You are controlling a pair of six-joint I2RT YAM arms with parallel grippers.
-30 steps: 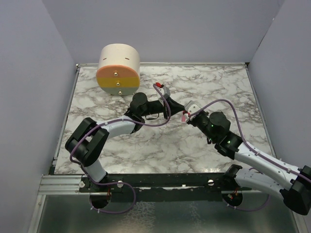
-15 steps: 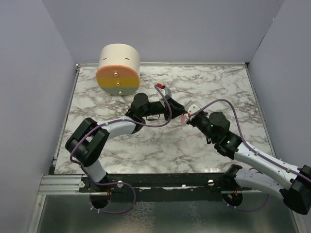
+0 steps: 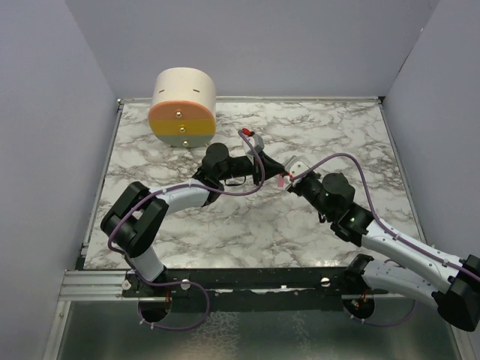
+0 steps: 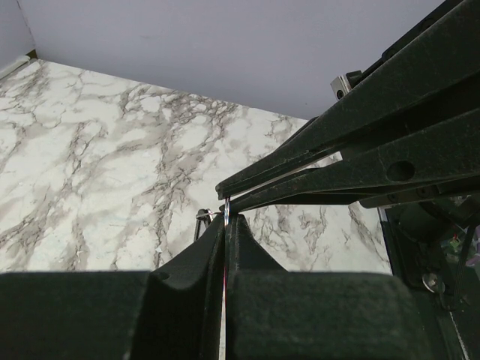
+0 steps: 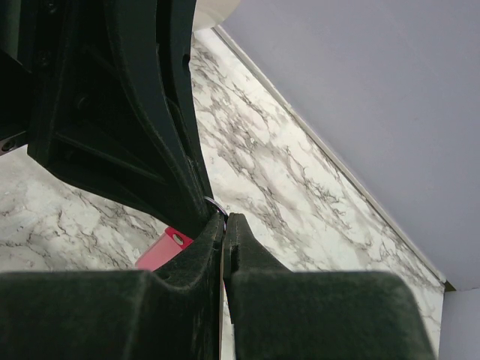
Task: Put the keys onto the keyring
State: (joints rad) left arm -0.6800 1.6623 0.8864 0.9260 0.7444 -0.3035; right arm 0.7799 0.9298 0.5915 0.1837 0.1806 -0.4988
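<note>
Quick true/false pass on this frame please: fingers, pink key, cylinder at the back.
1. The left fingers and right fingers meet tip to tip over the marble table. True.
2. The pink key lies alone on the marble, far from both arms. False: it sits right where the fingertips meet.
3. The cream and orange cylinder stands at the table's far left corner. True.
4. The right fingers gape wide open. False: they are shut.
</note>
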